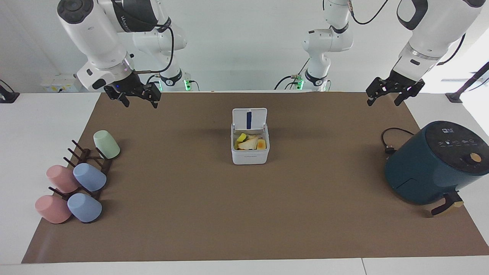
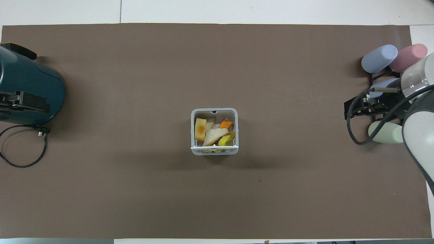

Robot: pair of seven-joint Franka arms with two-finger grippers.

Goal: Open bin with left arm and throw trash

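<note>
The white bin point(image 1: 250, 157) stands mid-mat with its lid point(image 1: 249, 118) up, blue stripe showing. In it lies the trash point(image 1: 250, 142): a pale wedge, a yellow orange-edged slice and a yellow-green piece. The overhead view shows the bin's rim point(image 2: 192, 135) and the trash point(image 2: 213, 134) inside. My right gripper point(image 1: 138, 100) is open, empty and raised near the mat's edge toward the right arm's end; in the overhead view it point(image 2: 354, 110) is over the cup rack. My left gripper point(image 1: 386, 100) is open, empty and raised, waiting near the air fryer; in the overhead view it point(image 2: 25, 103) is over the fryer.
A dark teal air fryer point(image 1: 435, 162) with its cord point(image 1: 389, 143) stands at the left arm's end. A dark rack point(image 1: 89, 162) with several pastel cups point(image 1: 89, 177) lies at the right arm's end. A brown mat point(image 1: 248, 214) covers the table.
</note>
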